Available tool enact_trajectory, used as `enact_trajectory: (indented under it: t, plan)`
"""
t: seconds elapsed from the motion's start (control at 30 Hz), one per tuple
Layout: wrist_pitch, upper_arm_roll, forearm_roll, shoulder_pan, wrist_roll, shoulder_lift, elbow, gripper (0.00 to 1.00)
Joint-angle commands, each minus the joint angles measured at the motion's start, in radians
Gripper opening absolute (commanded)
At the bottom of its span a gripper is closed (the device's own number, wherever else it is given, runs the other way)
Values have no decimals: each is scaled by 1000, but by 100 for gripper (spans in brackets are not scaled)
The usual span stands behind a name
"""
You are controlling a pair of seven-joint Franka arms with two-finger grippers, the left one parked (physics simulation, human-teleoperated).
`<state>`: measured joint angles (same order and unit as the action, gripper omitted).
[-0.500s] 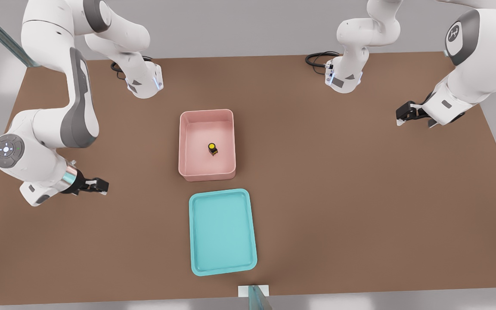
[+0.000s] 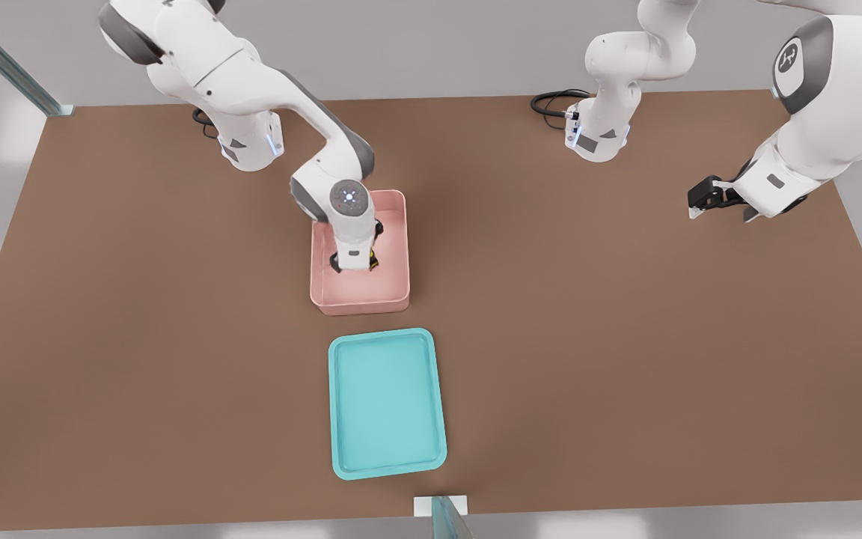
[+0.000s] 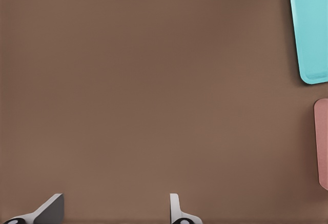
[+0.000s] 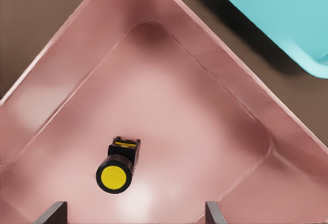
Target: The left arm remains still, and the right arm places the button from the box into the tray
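Note:
The button [image 4: 117, 168], a small black block with a yellow cap, lies on the floor of the pink box [image 4: 215, 75]. My gripper [image 4: 133, 215] hangs open inside the box, just above the button, with its fingertips [image 4: 52, 212] wide apart on either side. In the front view the right arm's wrist reaches down into the box [image 2: 360, 305], and the gripper [image 2: 355, 263] hides most of the button [image 2: 373, 263]. The cyan tray [image 2: 386, 404] lies just in front of the box and holds nothing. A corner of the tray [image 4: 277, 14] shows in the right wrist view.
The brown table [image 2: 588, 337] carries both arm bases [image 2: 250, 142] at its far edge, with black cables [image 2: 551, 101] beside them. A glass post [image 2: 442, 516] stands at the near edge. The left wrist view catches the tray [image 3: 310, 29] and the box's edge [image 3: 323, 142].
The right arm swung in from the front view's left edge to above the box, and its gripper came down inside the box over the button.

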<state>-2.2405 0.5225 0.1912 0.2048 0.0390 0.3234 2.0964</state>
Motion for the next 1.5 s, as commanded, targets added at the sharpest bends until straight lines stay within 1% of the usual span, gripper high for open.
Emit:
enact_trajectory:
  t: [0.0,0.13,0.27,0.67,0.73,0.77,0.8,0.83,0.9,0.93,1.0,1.03,1.1,1.13,1.2,1.23,1.27,1.3,1.37,1.43,1.47]
  plan:
    - [-212,7,22,7,99,16,17,100]
    - [-249,7,79,11,110,56,44,100]
    - [-252,5,177,-22,110,48,103,100]
    - [-260,5,185,-12,127,91,120,100]
    - [-264,5,189,-13,125,98,120,87]
    - [-264,5,203,-13,125,100,120,78]
    - [-264,5,203,-13,125,102,120,66]
    - [-264,5,203,-13,125,102,120,59]
    - [-263,5,201,-16,125,102,120,49]
    - [-263,5,203,-19,125,102,120,46]
    - [-252,5,201,-27,127,98,109,43]
    - [-251,5,201,-31,127,94,108,39]
    - [-248,4,200,-47,122,79,105,37]
    - [-225,5,198,-56,119,56,103,37]
    - [-107,28,177,-77,107,-53,100,37]
    - [-93,33,113,-100,55,-90,96,37]
    - [-47,33,16,-116,-11,-101,28,37]
    - [-45,31,-1,-120,-13,-96,-16,37]
    - [-42,4,-18,-120,-5,-46,-166,37]
    - [-37,-25,-3,-117,-2,163,-400,37]
    - [-42,-84,-3,-59,-2,278,-536,37]
